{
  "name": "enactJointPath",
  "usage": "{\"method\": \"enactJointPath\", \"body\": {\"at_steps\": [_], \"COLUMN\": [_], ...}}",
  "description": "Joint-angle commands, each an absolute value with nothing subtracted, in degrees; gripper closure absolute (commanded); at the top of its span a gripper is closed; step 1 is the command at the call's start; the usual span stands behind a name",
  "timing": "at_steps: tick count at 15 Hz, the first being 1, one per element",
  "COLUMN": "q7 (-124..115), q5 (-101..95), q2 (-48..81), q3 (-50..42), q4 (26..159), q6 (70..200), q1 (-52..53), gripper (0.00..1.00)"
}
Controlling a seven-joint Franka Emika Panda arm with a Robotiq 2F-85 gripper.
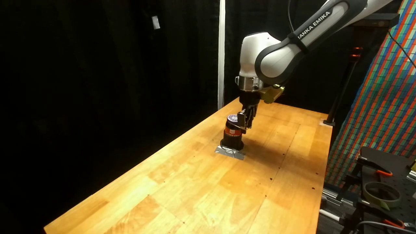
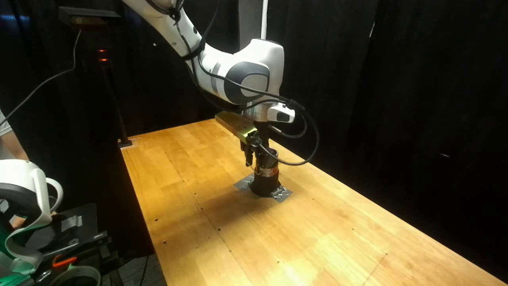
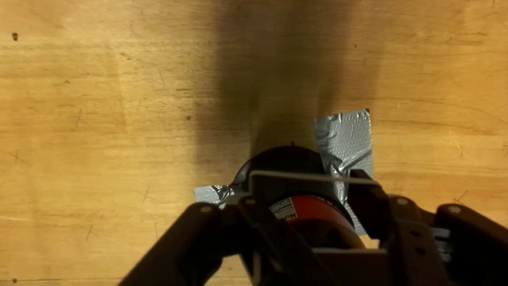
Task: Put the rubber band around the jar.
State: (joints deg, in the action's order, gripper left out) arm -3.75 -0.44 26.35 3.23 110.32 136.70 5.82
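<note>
Robotiq gripper (image 3: 304, 190) splayed — rubber band (image 3: 293, 175) stretched across it

Red-labelled jar (image 1: 232, 131) upright close by, duct tape (image 3: 345, 139) at its black base (image 3: 285, 160) — cannot tell if the band encircles it.

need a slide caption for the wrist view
Rubber band stretched across the open gripper above the wooden table, red-labelled jar showing between the fingers.

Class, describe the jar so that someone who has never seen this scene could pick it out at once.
Start at the long wooden table and find the silvery tape stuck to it. By that tape is a flared black base, with the dark, upright jar rising above it. A red label on the jar sets it apart from the plain black base and the tape.
</note>
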Motion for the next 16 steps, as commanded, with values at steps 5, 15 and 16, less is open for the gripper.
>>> {"method": "enactJointPath", "body": {"at_steps": [5,15,16], "q7": [-2.32,-1.26,-1.47], "q5": [0.12,2.44,1.9], "q2": [14.75,17.64,17.87], "q3": [3.89,13.97,14.03], "q4": [129.99,141.13,141.92], "q6": [161.64,195.05,197.31], "q1": [5.14,-3.01,-3.34], "gripper": [0.9,0.89,0.88]}}
